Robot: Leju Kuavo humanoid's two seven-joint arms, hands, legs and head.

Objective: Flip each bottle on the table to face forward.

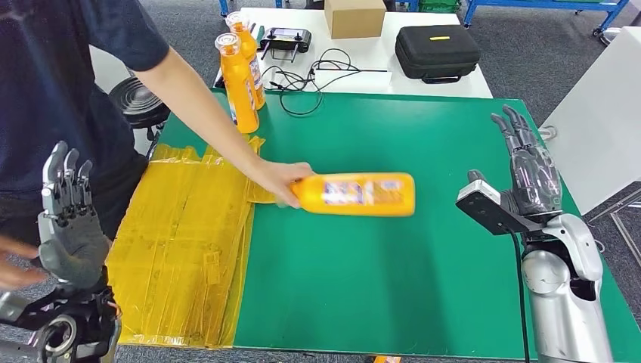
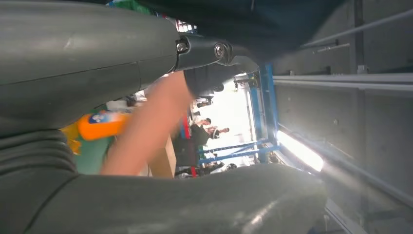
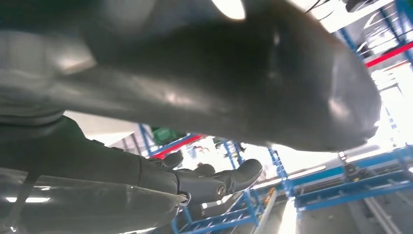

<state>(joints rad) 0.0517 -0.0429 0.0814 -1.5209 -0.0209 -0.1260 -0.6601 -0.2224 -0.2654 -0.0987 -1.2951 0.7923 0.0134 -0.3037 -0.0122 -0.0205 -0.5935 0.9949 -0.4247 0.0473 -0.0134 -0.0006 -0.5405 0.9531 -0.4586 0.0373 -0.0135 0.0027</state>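
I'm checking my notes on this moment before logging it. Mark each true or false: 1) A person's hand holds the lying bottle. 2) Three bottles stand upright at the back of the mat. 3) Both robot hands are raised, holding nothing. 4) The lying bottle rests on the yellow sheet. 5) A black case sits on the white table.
1) True: a person's hand grips the neck end of the lying bottle.
2) False: two upright bottles stand there.
3) True: the left hand and right hand are raised with fingers apart, holding nothing.
4) False: it lies over the green mat, beside the yellow sheet.
5) True: the black case sits on the white table.
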